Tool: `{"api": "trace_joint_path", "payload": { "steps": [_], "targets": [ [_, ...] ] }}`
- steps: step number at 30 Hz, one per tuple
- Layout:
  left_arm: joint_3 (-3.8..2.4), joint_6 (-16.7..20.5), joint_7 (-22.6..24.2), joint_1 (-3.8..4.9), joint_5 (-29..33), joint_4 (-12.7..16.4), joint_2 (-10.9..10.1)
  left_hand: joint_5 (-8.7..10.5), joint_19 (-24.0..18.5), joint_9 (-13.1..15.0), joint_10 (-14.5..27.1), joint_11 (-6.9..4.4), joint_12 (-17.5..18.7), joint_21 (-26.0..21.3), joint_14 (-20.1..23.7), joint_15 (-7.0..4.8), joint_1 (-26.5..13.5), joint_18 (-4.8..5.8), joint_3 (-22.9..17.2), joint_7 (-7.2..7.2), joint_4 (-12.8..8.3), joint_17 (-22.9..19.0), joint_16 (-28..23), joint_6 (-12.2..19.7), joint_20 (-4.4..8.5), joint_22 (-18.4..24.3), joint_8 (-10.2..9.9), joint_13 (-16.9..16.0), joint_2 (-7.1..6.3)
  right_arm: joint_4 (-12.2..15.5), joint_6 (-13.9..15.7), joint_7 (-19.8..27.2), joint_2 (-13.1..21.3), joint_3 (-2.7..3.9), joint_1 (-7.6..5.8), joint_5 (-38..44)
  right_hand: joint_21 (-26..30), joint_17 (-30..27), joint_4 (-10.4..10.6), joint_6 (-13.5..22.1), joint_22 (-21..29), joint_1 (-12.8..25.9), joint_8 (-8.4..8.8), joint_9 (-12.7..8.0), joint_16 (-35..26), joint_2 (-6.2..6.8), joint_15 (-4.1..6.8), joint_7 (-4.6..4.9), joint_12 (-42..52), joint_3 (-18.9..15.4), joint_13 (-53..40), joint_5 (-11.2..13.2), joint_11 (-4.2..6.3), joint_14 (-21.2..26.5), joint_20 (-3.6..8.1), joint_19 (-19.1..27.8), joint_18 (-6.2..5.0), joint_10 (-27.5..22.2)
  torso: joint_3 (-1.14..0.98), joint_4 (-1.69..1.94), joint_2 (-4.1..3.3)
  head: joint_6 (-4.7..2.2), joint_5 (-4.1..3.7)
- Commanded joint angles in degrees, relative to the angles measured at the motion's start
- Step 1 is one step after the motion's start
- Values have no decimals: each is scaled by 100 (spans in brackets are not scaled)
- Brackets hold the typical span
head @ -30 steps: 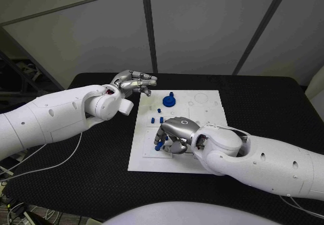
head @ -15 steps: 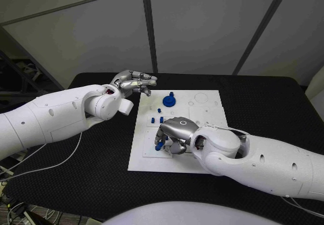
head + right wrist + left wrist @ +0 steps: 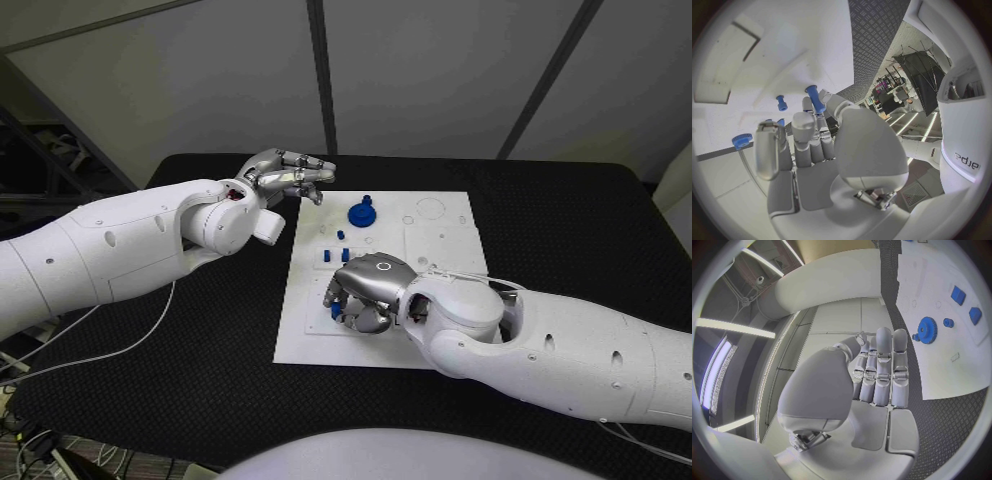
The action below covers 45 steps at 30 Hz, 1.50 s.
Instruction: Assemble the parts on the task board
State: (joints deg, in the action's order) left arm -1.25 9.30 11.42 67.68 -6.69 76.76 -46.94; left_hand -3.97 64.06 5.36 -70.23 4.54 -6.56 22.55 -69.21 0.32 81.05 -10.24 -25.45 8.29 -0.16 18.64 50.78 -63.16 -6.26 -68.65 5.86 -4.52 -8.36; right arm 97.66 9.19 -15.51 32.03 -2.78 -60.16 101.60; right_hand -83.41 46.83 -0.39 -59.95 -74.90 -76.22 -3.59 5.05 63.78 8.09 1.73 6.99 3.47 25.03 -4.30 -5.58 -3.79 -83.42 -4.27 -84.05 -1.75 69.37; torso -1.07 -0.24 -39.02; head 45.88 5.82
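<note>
Right hand [image 3: 366, 291] sits low over the white task board [image 3: 441, 240], fingers curled round a small blue cylindrical peg [image 3: 815, 99], axis roughly upright. Left hand [image 3: 287, 174] hangs off the board's far-left corner, fingers curled in on nothing; right is nearer the parts.

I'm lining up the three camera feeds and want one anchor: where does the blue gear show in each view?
Head view: the blue gear stands at the far end of the task board, right of the left hand.
Left wrist view: the gear lies beyond the fingertips, on the board.
Right wrist view: the gear shows near the left edge.
Shared landmark: the white task board.
</note>
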Motion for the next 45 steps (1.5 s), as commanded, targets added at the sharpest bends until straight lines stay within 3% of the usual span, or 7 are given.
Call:
{"api": "trace_joint_path", "payload": {
  "steps": [1,19,24,27,33,40,45],
  "targets": [
    [-4,-79,-14,10,20,4,-2,22,-47,5,16,20,26,-24,32,-6,-62,-14,2,27,-13,-9,-30,6,-5,6,-19,-7,11,-1,79,-9,-12,-8,-5,31,17,-3,68,87,-1020,21,14,-26,0,89,-58,1,4,-7,-8,50,-12,2,-54,-290,8,-59,-2,-2,0,6,0],
    [-3,-135,-51,9,20,-17,-18,26,-49,6,21,22,31,-34,32,-3,-74,-13,8,29,-8,-12,-39,10,-7,14,-25,-7,12,527,1410,52,718,-3,6,-314,439,-270,272,650,-737,98,-5,-122,-110,353,-113,-98,24,-419,-94,150,-73,83,-120,-122,-91,-391,-6,-18,17,-61,-75],
    [2,-163,-48,9,20,-21,-32,31,-51,6,28,26,36,-45,34,1,-93,-12,18,32,-1,-15,-49,17,-11,22,-31,-8,5,780,1526,-109,1349,202,0,-1084,423,-275,409,340,-754,70,-121,-69,-98,306,-84,98,118,-541,-204,162,-29,69,-98,-144,-84,-158,2,-43,43,-111,-215],
    [6,-171,-47,9,20,-23,-39,31,-51,6,28,26,36,-45,34,1,-93,-12,18,32,-1,-15,-49,17,-11,22,-31,-8,5,888,1556,-321,1809,327,-4,-1583,87,95,544,-9,-990,141,-267,9,162,271,-24,24,373,-562,-360,175,69,-32,-63,-290,-6,408,10,-60,63,-132,-310],
    [16,-175,-41,4,20,-39,-42,33,-52,7,28,27,36,-51,35,3,-104,-12,23,32,4,-16,-53,15,-13,26,-32,-9,5,1057,1547,-807,2619,422,-6,-2114,-505,890,972,-460,-1405,434,-460,379,764,324,342,-269,1340,-876,-1325,149,437,-182,260,-533,137,1273,25,-139,101,-178,-519],
    [23,-193,-35,-30,21,-25,-43,33,-53,8,28,27,36,-52,35,4,-107,-12,24,32,6,-16,-54,15,-13,28,-32,-9,5,1225,1411,-1353,2952,438,32,-1816,-659,1521,1682,-238,-1510,503,-404,1281,1224,342,322,-331,5023,-1692,-5319,76,421,-216,262,-595,175,966,6,-205,116,-160,-614],
    [24,-200,-33,-43,21,-14,-52,33,-53,8,27,27,36,-54,35,5,-111,-12,25,31,9,-16,-56,13,-14,29,-32,-10,7,1299,1212,-1735,2967,438,231,-1496,-659,1812,1708,-159,-1510,764,-360,1538,1395,244,285,-308,5661,-2027,-5982,-31,433,-254,256,-595,175,1043,25,-200,133,-153,-646]
  ]
}}
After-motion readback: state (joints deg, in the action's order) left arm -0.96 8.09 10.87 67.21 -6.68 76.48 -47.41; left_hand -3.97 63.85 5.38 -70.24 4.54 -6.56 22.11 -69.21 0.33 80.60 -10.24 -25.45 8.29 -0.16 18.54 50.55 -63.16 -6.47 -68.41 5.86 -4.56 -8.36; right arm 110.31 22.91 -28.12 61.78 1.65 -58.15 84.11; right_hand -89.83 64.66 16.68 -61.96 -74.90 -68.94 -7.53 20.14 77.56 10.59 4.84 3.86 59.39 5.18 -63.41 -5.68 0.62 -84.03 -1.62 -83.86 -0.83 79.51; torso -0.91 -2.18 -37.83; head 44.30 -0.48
